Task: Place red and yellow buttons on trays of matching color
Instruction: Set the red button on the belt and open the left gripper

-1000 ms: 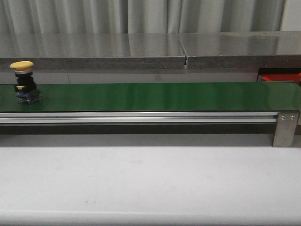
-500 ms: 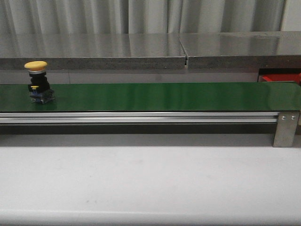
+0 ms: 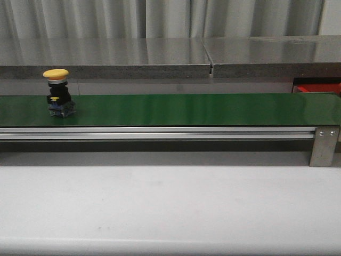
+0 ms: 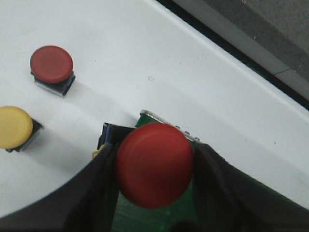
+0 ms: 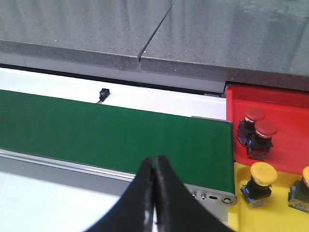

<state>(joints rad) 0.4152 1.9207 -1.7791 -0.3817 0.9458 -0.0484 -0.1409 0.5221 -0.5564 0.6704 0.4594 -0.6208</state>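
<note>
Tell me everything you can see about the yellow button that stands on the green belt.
The yellow button has a wide, rounded yellow cap on a black body, with a small yellow mark on the body and a bluish-grey block at the base. It looks like plastic. It stands upright near the left end of the green belt, resting on its base. Nothing else touches it, and no gripper is near it in the front view.
</note>
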